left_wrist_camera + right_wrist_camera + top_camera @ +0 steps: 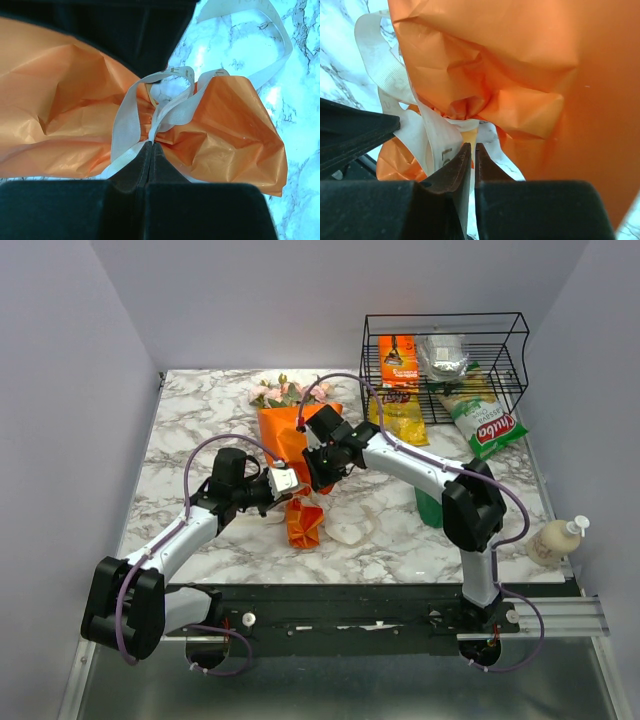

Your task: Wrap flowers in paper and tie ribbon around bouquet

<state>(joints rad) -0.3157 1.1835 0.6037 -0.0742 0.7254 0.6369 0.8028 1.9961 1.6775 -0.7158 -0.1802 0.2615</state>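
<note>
Left fingers (131,175) clamp the ribbon (127,125) around the paper (60,110); right fingers are slightly apart beside it, empty.

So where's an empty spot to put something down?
The left of the table, between its left edge and the bouquet, is bare. So is the near strip in front of the right arm. The middle, where the left arm meets it at the ribbon, and the back right by the basket and snack bags are crowded.

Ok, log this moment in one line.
stage: tying | left gripper: shut on ribbon | right gripper: just opening, empty, beside ribbon | ribbon: looped around bouquet waist
</note>
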